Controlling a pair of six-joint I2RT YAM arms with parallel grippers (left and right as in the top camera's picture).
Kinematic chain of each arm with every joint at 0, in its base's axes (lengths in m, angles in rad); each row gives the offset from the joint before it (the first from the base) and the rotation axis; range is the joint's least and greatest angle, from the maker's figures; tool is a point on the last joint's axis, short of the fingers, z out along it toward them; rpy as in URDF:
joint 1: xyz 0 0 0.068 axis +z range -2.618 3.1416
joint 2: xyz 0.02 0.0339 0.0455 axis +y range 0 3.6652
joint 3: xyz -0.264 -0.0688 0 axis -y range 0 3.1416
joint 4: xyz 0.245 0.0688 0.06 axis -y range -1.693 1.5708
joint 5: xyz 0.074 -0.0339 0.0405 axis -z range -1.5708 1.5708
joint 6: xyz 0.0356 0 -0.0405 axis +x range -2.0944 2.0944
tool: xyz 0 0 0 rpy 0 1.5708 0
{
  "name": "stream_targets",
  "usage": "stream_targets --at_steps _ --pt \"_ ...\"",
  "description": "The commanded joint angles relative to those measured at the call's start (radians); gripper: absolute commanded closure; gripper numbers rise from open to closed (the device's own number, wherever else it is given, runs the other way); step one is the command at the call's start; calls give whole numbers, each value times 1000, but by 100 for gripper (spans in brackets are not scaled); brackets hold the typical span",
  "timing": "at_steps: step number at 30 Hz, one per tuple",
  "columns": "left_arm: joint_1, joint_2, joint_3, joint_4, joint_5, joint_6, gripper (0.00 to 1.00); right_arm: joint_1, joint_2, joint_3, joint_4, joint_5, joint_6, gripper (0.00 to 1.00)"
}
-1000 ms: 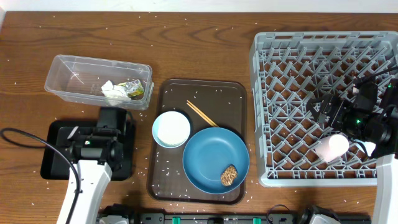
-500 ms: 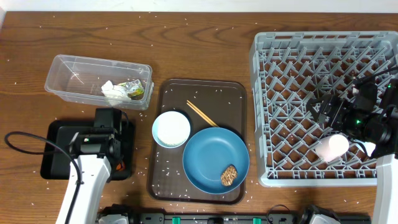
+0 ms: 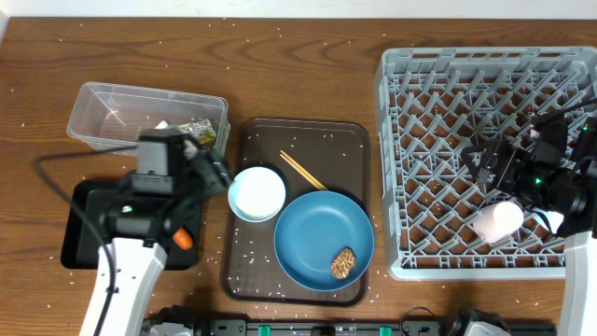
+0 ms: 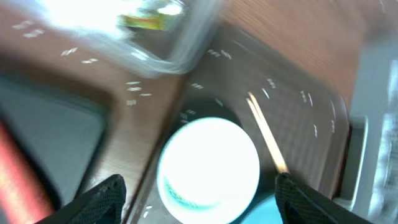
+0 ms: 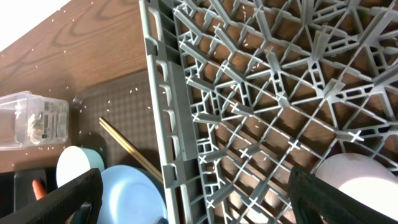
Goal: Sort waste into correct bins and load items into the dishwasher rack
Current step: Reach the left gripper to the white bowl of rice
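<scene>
The carrot [image 3: 184,240] has been deposited in the black bin [image 3: 79,245]. The left gripper [image 4: 199,198] has been moved above the bowl [image 4: 208,163], jaws spread wide, empty. The right gripper [image 5: 208,198] is held spread and empty over the rack [image 3: 387,168], beside the pink cup [image 3: 497,220]. The bowl is judged next.

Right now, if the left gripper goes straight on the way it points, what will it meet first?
Most likely the white bowl on the brown tray. In the left wrist view it lies centred ahead of the left gripper, whose jaws are wide apart. The picture is blurred, so depth is uncertain.
</scene>
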Motion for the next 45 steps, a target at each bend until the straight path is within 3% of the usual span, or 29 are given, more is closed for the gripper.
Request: stream_targets --at_steps 1,7,13,19,24,30,45 --pt "-81 69 14 0 -53 220 27 16 0 16 -2 3 7 12" --pt "-132 270 14 -2 -111 256 40 16 0 16 -24 3 7 12" --pt "-132 419 14 34 -130 256 47 16 0 16 -27 4 6 12" --pt "-132 476 10 42 -121 272 55 16 0 16 -27 4 7 12" --pt "-132 507 -6 46 10 275 63 16 0 16 -27 4 7 11" --pt "-135 507 -6 63 11 275 73 16 0 16 -27 4 6 11" --pt "-172 531 -8 97 -37 308 75 16 0 16 -32 4 6 11"
